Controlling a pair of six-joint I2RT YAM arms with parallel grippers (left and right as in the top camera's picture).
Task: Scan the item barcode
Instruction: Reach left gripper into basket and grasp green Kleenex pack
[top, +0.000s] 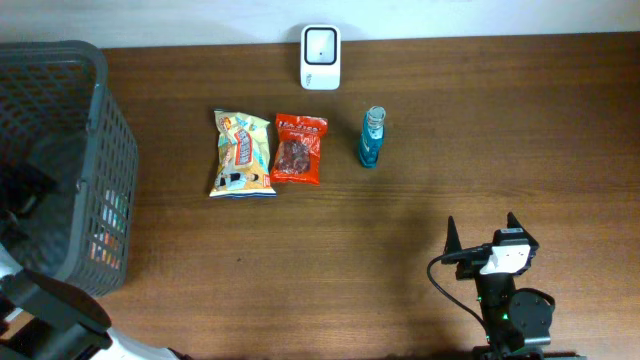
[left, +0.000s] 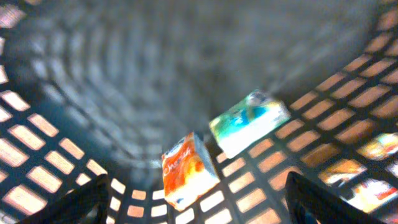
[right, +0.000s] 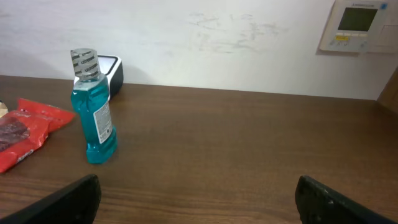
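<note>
Though blur smears two cartons (left: 188, 171) inside the basket (left: 37, 130), left fingers (left: 81, 202) and right fingers (right: 68, 202) stand apart, empty.

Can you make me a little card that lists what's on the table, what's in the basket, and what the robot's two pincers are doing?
basket: grey, at the left end of the table
inside it: orange carton and teal carton, close together
scanner: white, at the far edge
snacks: yellow bag and red bag, flat, side by side
blue bottle: upright, to the right of the red bag
left pincer: open, empty, in the basket above the cartons
right pincer: open, empty, near the front edge
</note>
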